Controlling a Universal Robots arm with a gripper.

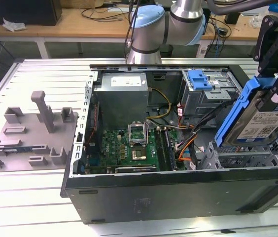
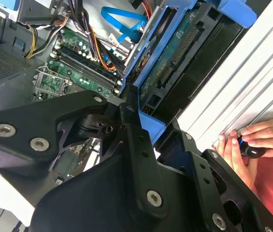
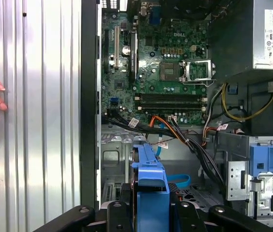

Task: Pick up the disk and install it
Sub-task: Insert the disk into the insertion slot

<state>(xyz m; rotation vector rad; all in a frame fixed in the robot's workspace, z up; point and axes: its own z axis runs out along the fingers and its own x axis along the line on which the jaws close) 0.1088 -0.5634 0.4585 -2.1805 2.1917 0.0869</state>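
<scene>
The disk (image 1: 263, 120), a silver drive with a white-and-blue label in a blue plastic frame, hangs tilted above the open computer case (image 1: 178, 182) at the exterior view's right. My black gripper (image 1: 273, 94) is shut on its upper end. The disk is over the metal drive bay (image 1: 247, 159) and clear of it. In the second wrist view the disk's green circuit-board underside (image 2: 173, 65) runs away from the gripper (image 2: 144, 133). The first wrist view has the blue frame's edge (image 3: 151, 186) rising between the black gripper links.
Inside the case lie the motherboard (image 1: 129, 145), loose cables (image 1: 188, 140), a power supply (image 1: 124, 84) and a bare blue bracket (image 1: 200, 79) on the far drive cage. A grey fixture with posts (image 1: 30, 133) stands at the exterior view's left. A person's hand (image 2: 252, 140) rests on the table beside the case.
</scene>
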